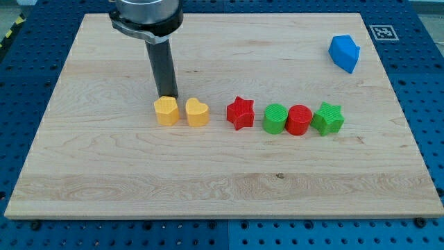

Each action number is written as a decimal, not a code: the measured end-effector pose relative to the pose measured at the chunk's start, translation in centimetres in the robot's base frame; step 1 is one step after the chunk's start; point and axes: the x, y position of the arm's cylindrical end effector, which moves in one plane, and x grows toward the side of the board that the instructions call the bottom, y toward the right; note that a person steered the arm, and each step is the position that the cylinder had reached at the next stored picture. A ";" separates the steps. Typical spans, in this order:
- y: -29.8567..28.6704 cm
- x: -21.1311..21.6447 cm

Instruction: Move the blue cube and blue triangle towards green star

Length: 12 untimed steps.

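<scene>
You are looking at a wooden board (208, 187) whose near half is lying bare. Across its middle a row of blocks is sitting: from left to right, a yellow pentagon-like block (166, 110), a yellow heart (197, 112), a red star (241, 112), a green cylinder (275, 119), a red cylinder (299, 119) touching it, and the green star (328, 117) touching that. Just behind the yellow pentagon-like block, my tip (166, 95) is standing, touching or almost touching its far edge; it is a bare rod, grasping nothing. Far right, well apart from the green star, one blue block (344, 53) is sitting; you cannot tell whether it is the cube or the triangle.
</scene>
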 end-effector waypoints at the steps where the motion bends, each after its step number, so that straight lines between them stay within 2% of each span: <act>1: 1.3 -2.8; 3: 16.8 -16.4; 4: 26.7 -20.2; 5: 31.8 -20.2; 7: 32.8 -16.7; 9: 34.5 -9.6; 10: 36.3 -7.9; 12: 36.3 -7.5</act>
